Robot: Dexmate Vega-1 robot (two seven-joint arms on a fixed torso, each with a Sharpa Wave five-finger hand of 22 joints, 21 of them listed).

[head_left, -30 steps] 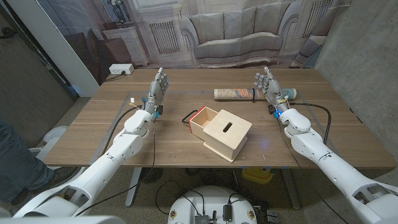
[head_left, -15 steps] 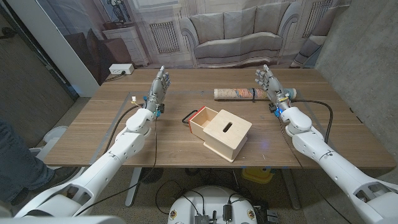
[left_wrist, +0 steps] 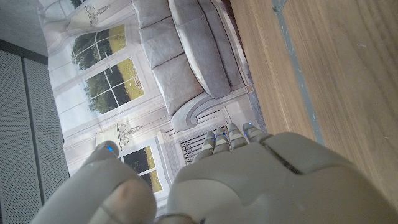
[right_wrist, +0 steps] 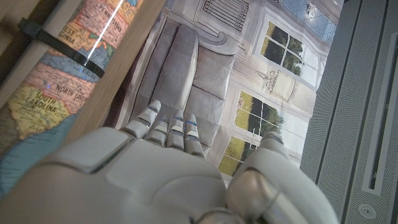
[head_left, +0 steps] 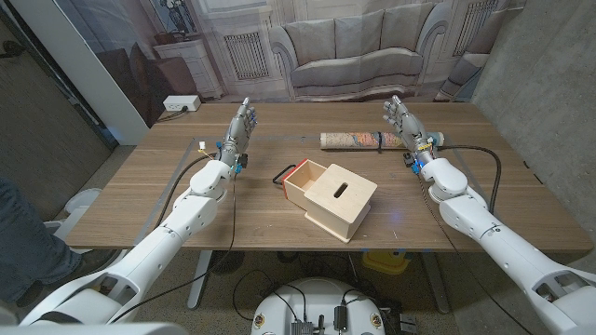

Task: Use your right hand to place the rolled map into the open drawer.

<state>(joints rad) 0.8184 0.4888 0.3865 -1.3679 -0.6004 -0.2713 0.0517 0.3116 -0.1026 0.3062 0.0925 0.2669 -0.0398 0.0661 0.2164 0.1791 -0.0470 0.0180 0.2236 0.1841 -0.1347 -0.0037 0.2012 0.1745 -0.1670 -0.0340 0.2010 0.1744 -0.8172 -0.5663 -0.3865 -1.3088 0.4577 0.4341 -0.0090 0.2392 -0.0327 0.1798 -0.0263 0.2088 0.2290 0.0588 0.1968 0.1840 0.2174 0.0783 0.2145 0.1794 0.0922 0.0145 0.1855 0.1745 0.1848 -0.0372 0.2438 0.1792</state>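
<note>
Hover step. Right hand (head_left: 402,123) empty, fingers spread, well above rolled map (head_left: 352,140), far side of table (head_left: 140,200). Drawer (head_left: 304,176) open mid-table. Next: lower open hand to map. Left hand (head_left: 241,128) empty, idle.

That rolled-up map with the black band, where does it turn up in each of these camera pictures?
Head view: rolled map lies at the table's far side, well below the right hand.
Right wrist view: the map runs along the picture's left edge, well below the hand.
Left wrist view: not in it.
Shared landmark: the sofa backdrop.
</note>
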